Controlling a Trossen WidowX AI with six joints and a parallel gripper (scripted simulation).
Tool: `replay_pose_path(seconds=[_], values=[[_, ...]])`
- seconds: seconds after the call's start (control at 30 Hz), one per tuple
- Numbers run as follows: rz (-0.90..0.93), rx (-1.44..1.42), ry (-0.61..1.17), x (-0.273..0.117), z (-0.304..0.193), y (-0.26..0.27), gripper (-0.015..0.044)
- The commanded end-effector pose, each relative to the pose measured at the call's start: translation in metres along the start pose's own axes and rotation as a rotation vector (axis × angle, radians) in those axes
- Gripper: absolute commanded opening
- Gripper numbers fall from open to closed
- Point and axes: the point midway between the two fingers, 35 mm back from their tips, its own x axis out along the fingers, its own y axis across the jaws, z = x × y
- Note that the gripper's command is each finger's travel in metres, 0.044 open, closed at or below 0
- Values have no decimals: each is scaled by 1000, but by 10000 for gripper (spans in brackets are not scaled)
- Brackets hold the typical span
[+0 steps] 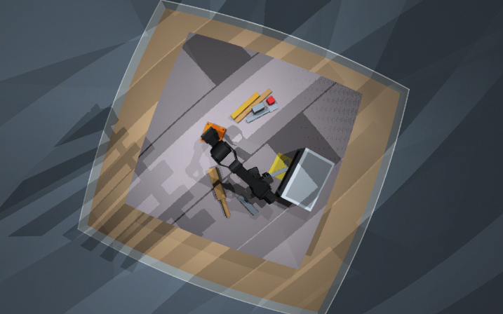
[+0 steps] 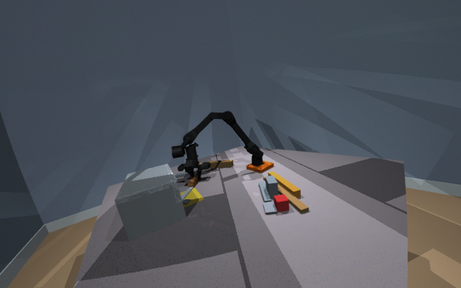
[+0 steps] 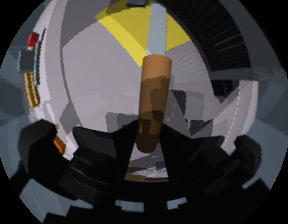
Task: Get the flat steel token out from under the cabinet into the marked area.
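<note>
My gripper (image 1: pixel 264 177) (image 2: pixel 193 176) (image 3: pixel 148 123) is shut on the brown handle of a tool with a pale steel blade (image 1: pixel 278 171) (image 2: pixel 188 194) (image 3: pixel 157 30). The blade slants across the yellow marked area (image 1: pixel 278 160) (image 2: pixel 195 196) (image 3: pixel 122 25) toward the cabinet (image 1: pixel 309 181) (image 2: pixel 153 211) (image 3: pixel 220 45); its far end is not clear. A small dark flat piece, apparently the token (image 1: pixel 286 161) (image 2: pixel 186 201) (image 3: pixel 137 2), lies at the yellow area's cabinet side, close beside the blade. I cannot tell whether they touch or whether it is wholly inside.
A wooden stepped bar (image 1: pixel 217 185) (image 2: pixel 222 163) and a grey bar (image 1: pixel 247 205) lie on the arm's other side. A red cube (image 1: pixel 271 100) (image 2: pixel 281 202), a grey block (image 1: pixel 257 108) (image 2: pixel 271 185) and a yellow bar (image 1: pixel 245 105) (image 2: pixel 289 186) are grouped beyond the orange base (image 1: pixel 219 132) (image 2: pixel 260 166).
</note>
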Motion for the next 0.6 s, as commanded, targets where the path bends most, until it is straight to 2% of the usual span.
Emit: replay_pose_path(seconds=[0.0, 0.57], values=[[7, 0, -5, 1, 1, 7, 0], [8, 0, -5, 1, -2, 15, 0]])
